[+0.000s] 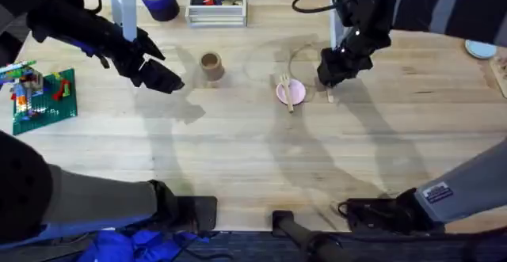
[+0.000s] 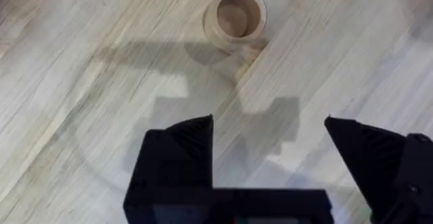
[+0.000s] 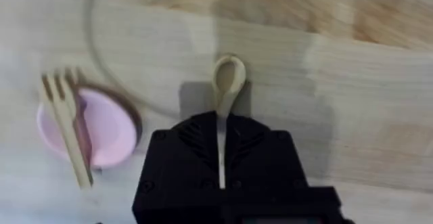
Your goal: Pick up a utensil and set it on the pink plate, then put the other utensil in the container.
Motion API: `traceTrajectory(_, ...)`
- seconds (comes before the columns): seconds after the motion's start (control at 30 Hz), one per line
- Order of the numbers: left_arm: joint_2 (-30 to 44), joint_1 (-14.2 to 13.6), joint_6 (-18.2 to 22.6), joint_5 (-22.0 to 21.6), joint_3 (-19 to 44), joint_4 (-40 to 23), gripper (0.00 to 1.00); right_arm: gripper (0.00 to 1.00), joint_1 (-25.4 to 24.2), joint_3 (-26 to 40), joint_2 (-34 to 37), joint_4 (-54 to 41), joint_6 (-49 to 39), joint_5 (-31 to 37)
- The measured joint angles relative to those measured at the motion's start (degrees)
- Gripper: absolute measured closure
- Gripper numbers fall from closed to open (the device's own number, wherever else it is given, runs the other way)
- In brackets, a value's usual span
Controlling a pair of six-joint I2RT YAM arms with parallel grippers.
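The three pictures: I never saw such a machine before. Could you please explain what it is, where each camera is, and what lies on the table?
It is a robot with two arms at a wooden table. One picture looks down from above; the other two come from cameras on each wrist.

On the table stand a tan cup and a pink plate with a pale fork lying across it.

The left gripper is open and holds nothing; its camera sees the cup ahead.

The right gripper is shut on a pale spoon, beside the plate. I cannot tell whether the spoon is lifted yet.
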Motion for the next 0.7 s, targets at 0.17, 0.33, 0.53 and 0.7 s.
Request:
traceTrajectory(0.17,0.00,0.00,0.00,0.02,0.00,0.00,0.007,0.970,0.27,5.29,2.04,-9.04,-6.29,0.64)
traceTrajectory(0.33,0.00,0.00,0.00,0.00,-0.02,0.00,0.007,0.969,0.33,12.52,2.16,-10.08,-8.51,1.76)
traceTrajectory(0.53,0.00,0.00,0.00,0.00,0.00,0.00,0.007,0.967,0.33,15.65,-1.94,-1.82,-9.41,-4.03)
traceTrajectory(0.7,0.00,0.00,0.00,0.01,0.00,0.00,0.007,0.967,0.33,15.65,-3.97,4.69,-10.06,-12.02)
